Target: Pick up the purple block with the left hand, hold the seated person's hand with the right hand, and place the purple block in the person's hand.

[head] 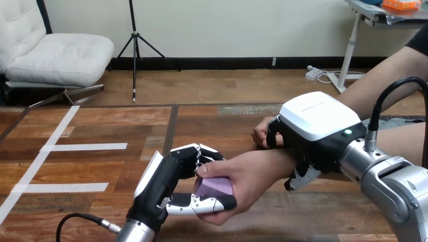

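- One purple block [214, 187] sits low in the middle of the view, above the counter [101, 126], between the left hand and the person's hand.
- Two robot hands:
  - The left hand [161, 184] comes up from the bottom edge. Its fingers [202, 153] curl over the block's top and its thumb [202, 204] lies along the underside, pinching the block.
  - The right hand [315, 126] reaches in from the right. Its fingers [273, 132] and thumb [301, 177] are closed round the person's wrist [282, 160].
- Two hands of the person:
  - The person's hand [252, 174] cups the block from the right, touching it.
  - The person's second hand [260, 134] is a fist behind the right hand's fingers.
- Three white tape strips [83, 147] lie on the counter at left.
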